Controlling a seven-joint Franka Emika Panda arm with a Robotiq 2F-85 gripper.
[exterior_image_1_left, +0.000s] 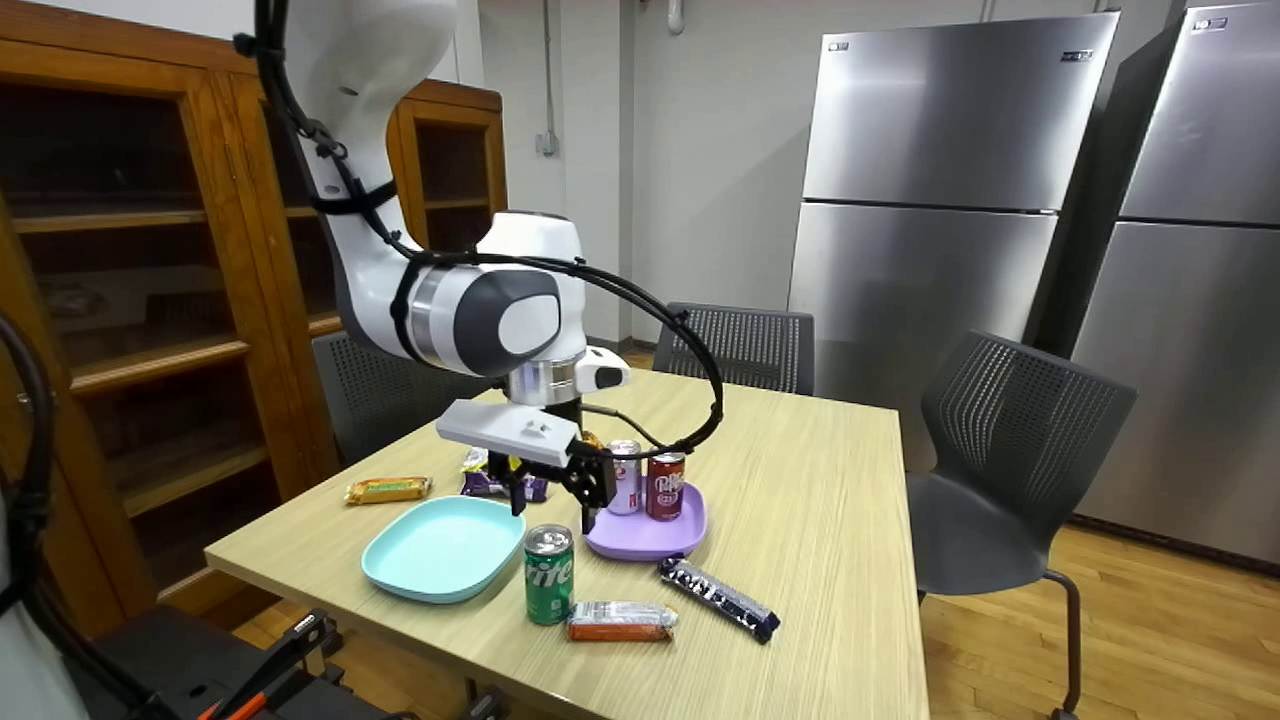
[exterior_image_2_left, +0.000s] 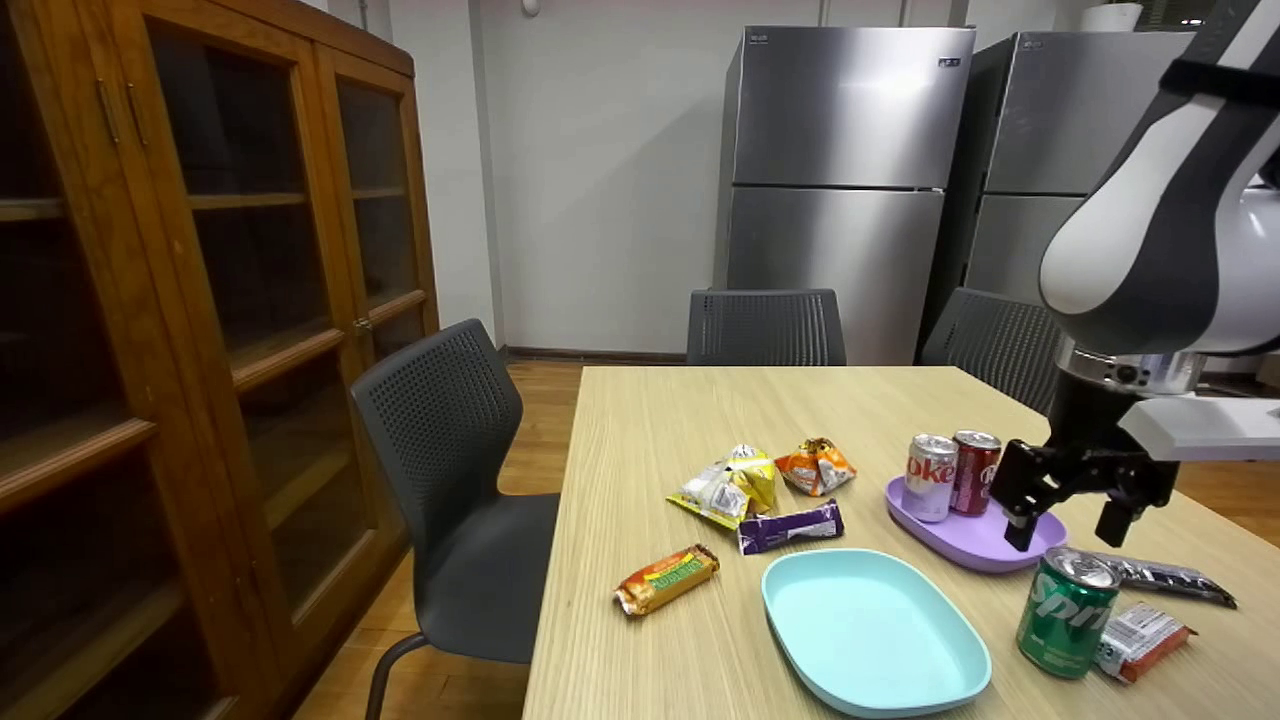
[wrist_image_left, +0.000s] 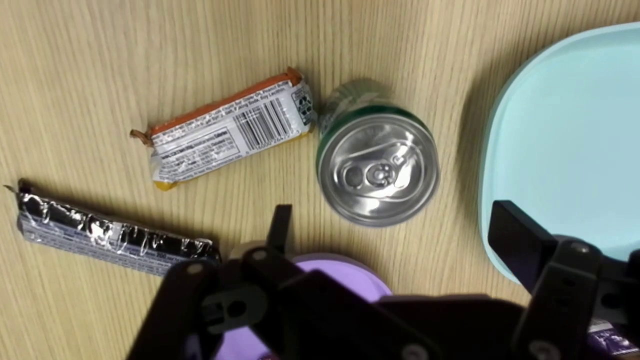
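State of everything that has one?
Black end effector: open, empty
Green metal Sprite can: upright, looks sealed
Silver metal Coke can: upright
Maroon metal can: upright
Purple rounded plastic plate: holding cans
Turquoise rounded plastic plate: face up
Colourful snacks: in wrappers
Steel refrigerators: shut
Wooden cabinet: shut

Gripper (exterior_image_1_left: 553, 512): jaws spread, near the green can (exterior_image_1_left: 549, 585)
Green can: Sprite, upright, beside the turquoise plate (exterior_image_1_left: 445, 550)
Purple plate (exterior_image_1_left: 645, 545): a pale can (exterior_image_1_left: 626, 482) and a dark red can (exterior_image_1_left: 665, 488) standing on it
Silver-and-orange bar (exterior_image_1_left: 621, 622): just beside the green can
Dark bar (exterior_image_1_left: 718, 598): one end near the purple plate
Chairs (exterior_image_1_left: 1030, 440): three, dark grey, around the table (exterior_image_1_left: 800, 470)
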